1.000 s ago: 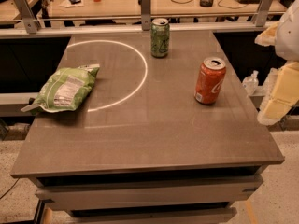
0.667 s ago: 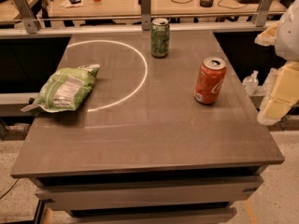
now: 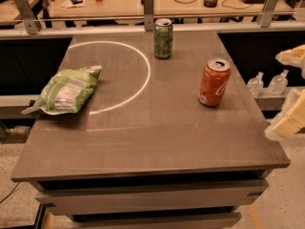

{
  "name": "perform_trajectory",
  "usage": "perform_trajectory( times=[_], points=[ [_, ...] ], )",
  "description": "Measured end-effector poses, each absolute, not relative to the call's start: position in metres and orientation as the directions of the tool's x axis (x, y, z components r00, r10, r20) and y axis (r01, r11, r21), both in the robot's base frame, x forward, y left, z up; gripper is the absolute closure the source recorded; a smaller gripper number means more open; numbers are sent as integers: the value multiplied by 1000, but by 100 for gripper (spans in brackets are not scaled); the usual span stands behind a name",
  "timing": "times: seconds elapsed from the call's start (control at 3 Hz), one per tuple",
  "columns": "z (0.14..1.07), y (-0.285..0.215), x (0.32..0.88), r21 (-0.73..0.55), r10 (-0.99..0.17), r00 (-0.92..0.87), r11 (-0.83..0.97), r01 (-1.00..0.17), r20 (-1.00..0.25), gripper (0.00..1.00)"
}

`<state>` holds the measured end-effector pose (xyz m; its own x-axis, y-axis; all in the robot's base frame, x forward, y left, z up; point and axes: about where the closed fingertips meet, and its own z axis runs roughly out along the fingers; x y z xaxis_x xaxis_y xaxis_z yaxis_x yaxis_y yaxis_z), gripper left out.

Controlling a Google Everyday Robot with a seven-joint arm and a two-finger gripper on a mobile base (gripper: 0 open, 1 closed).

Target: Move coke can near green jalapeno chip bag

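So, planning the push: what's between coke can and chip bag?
Only bare table crossed by a white arc, per the camera view; the gripper is beyond the right edge.

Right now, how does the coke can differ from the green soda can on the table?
The coke can is red-orange with white script; the green soda can is green. The coke can stands near the table's right side; the green soda can stands at its back edge. The coke can is closer to the end effector, which hangs beyond the table's right edge. Both are upright with silver tops.
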<state>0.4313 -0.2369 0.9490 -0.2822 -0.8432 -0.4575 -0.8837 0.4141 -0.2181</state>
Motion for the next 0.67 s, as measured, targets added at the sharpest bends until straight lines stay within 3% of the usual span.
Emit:
perform_trajectory(
  times=[0.67],
  points=[
    [939, -253, 443, -284, -634, -107, 483, -828, -766, 0]
  ],
)
